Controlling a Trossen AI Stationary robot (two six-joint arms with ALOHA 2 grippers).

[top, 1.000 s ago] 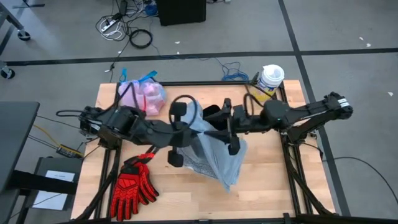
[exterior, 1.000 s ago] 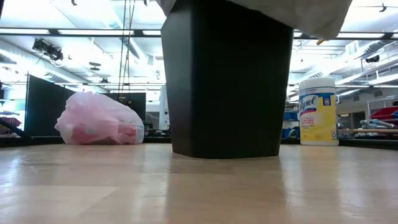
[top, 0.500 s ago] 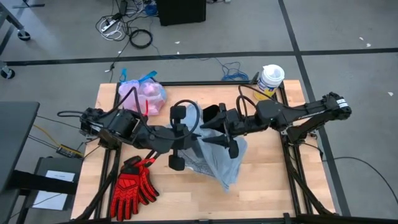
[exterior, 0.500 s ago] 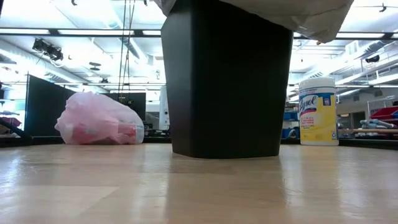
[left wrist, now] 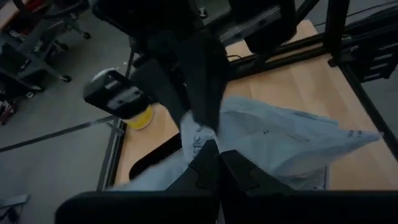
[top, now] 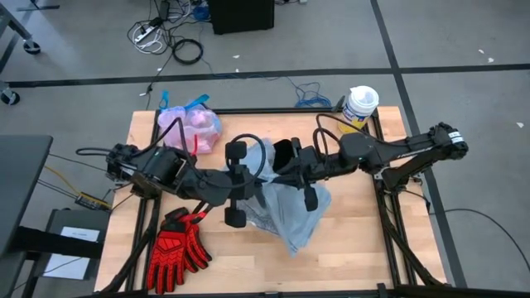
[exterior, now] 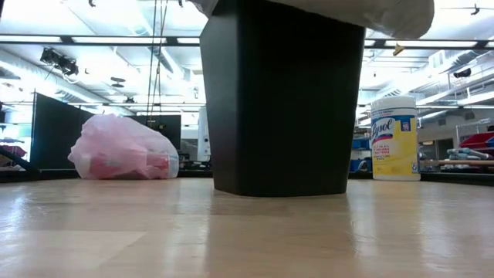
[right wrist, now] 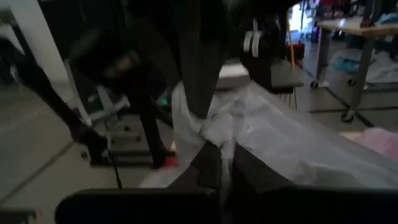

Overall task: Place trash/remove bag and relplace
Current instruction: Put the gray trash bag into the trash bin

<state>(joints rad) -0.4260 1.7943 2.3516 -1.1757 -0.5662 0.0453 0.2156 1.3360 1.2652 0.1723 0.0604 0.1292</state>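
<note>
Both arms meet over the middle of the table (top: pixel 364 223), above a black bin (exterior: pixel 282 100) that stands there upright. The left gripper (top: pixel 258 175) has its fingers pressed together on the grey-blue liner (top: pixel 290 215); in the left wrist view those fingers (left wrist: pixel 205 169) pinch a fold of the plastic (left wrist: pixel 280 140). The right gripper (top: pixel 277 172), reaching in from the right edge, is likewise closed on the same liner, its fingers (right wrist: pixel 214 163) clamping bunched film (right wrist: pixel 261 134) just beside the left gripper. The liner drapes from the two grips toward the near edge of the table, spread loosely over the bin's near side; in the low view its lower hem (exterior: pixel 386 15) hangs over the bin's rim at the top right. The filled pink bag (top: pixel 189 126), its blue ties showing, lies near the far left corner, well apart from the bin; the low view shows it resting on the table (exterior: pixel 123 148). A yellow tub with white lid (top: pixel 359 106) stands at the far right corner. Red gloves (top: pixel 175 248) lie near the near left corner.
</note>
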